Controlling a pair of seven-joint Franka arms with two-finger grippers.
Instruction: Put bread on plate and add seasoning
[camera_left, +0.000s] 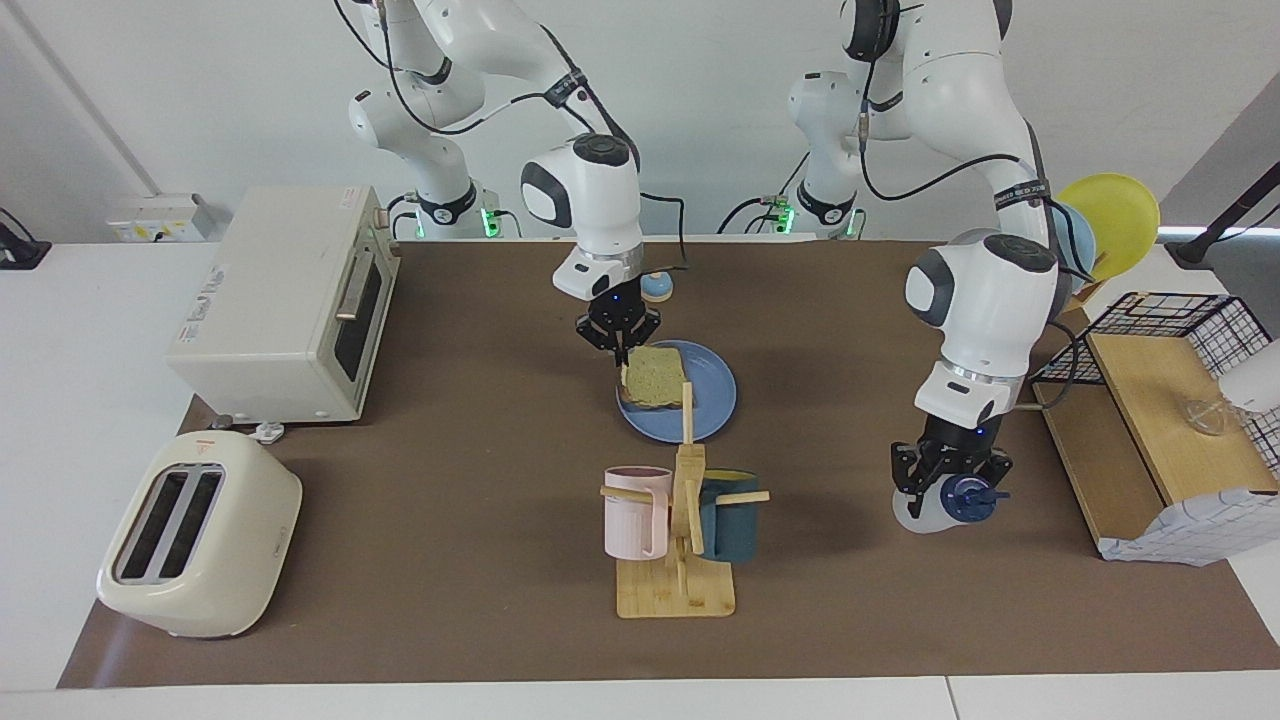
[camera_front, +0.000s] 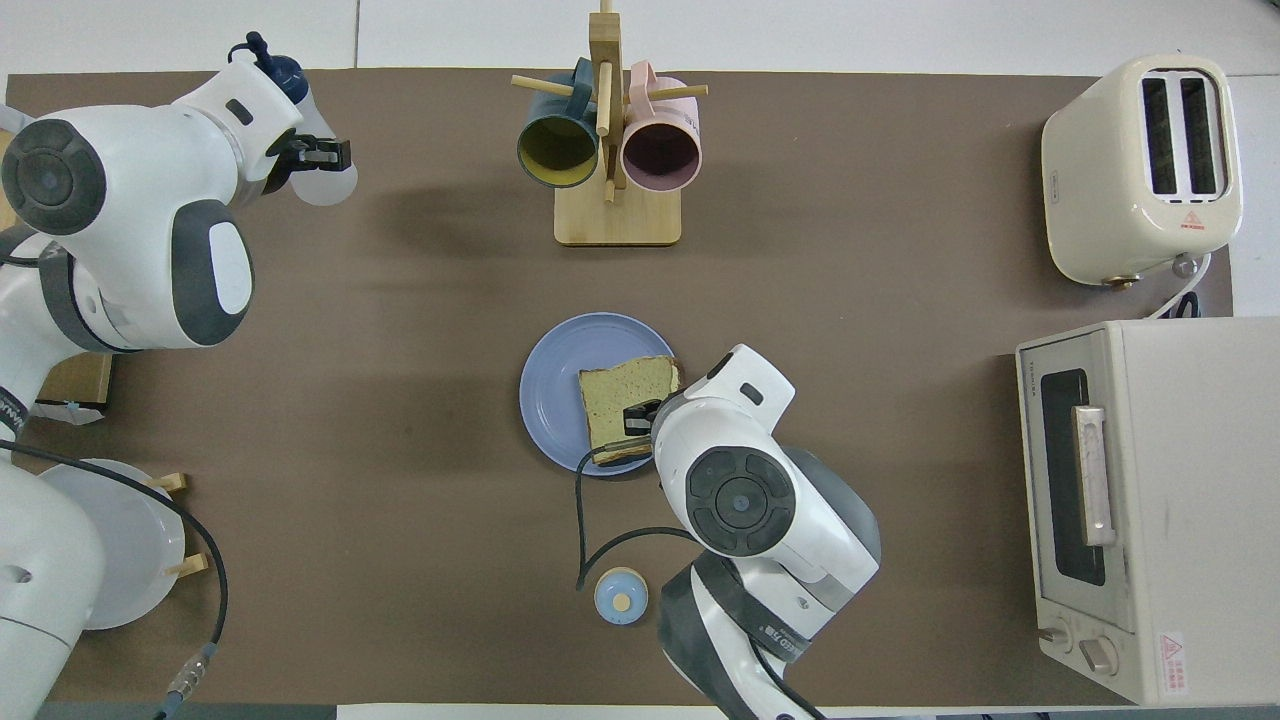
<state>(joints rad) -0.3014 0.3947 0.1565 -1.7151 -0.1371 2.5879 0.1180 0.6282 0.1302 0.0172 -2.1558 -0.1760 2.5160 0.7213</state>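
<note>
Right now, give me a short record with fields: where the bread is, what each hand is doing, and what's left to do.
bread: toast slice lying on the blue plate
right hand: closed on the slice's edge, at the plate's rim
left hand: holding the seasoning bottle tilted, over the mat toward the left arm's end
left to do: release bread, season it

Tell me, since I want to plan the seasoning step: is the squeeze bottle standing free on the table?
No. The left gripper is shut on the seasoning bottle, holding it tilted.
</note>
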